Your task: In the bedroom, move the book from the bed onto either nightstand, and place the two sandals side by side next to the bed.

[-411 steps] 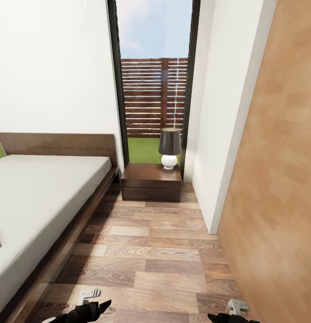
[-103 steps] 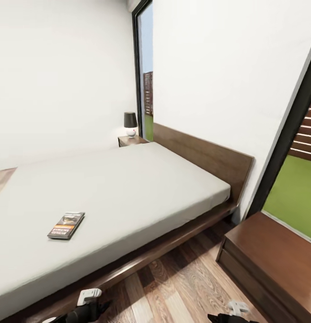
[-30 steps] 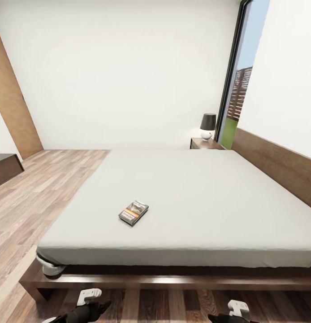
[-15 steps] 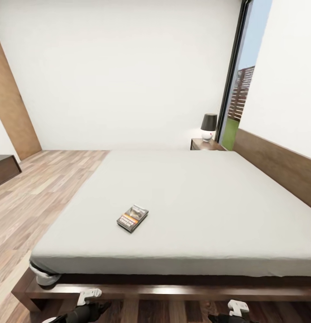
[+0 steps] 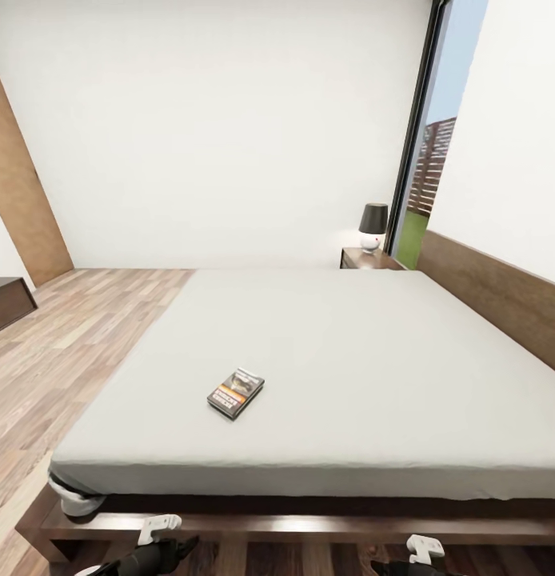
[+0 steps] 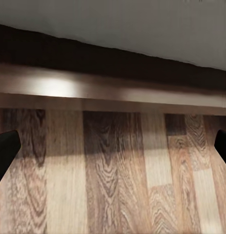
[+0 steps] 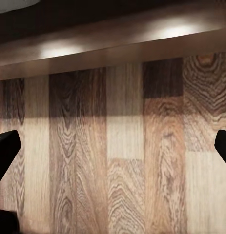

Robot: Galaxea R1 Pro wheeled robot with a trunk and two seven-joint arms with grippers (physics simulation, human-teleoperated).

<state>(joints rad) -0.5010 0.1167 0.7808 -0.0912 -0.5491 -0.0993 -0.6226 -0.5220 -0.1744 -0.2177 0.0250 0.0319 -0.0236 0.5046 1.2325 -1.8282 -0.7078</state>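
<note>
The book lay flat on the bed, well in from the near edge, so a low reach risked clipping the frame. Both arms hung low over the floor; the left gripper and right gripper were spread open.

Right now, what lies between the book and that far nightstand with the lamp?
In the head view, only smooth grey mattress of the bed lies between the book and the nightstand under the lamp.
</note>
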